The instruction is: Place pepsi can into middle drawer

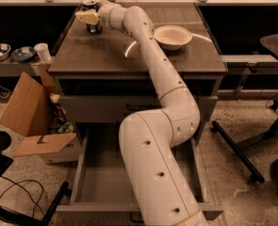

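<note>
The pepsi can (pixel 93 28) stands upright at the far left corner of the cabinet top (pixel 105 55), dark blue with a silver top. My gripper (pixel 87 17) is at the can, in front of its middle, so only the can's top and base show. The arm reaches up from the bottom of the view and across the cabinet top. The middle drawer (pixel 98 175) is pulled out below, with a plain grey floor and nothing seen in it. My arm hides its right half. The drawer front above it (pixel 101 108) is closed.
A white bowl (pixel 172 36) sits on the cabinet top at the right. An open cardboard box (pixel 32 117) stands on the floor left of the drawer. A white cup (pixel 43 53) and small dishes (pixel 11 53) are on a low shelf at left. A chair base (pixel 251 145) is at right.
</note>
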Available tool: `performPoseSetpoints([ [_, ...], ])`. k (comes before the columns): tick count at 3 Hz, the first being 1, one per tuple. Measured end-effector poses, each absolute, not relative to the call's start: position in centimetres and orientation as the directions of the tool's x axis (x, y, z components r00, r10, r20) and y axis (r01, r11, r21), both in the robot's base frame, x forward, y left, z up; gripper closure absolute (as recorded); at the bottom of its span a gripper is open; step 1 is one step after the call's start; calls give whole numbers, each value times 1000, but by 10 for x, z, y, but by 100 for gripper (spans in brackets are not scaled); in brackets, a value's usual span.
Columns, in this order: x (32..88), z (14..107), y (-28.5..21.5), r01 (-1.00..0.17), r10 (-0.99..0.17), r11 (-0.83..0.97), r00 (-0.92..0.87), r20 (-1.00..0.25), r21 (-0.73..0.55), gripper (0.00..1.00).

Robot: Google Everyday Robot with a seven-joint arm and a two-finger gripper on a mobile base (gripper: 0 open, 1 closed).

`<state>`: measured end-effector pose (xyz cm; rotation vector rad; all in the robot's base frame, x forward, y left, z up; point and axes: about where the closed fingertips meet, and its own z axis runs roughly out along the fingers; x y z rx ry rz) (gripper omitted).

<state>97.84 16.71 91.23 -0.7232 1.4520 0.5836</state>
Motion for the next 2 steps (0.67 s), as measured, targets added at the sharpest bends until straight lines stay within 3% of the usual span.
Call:
performPoseSetpoints([
  [2,977,915,173,-745,-77,660,65,-995,-99,72],
])
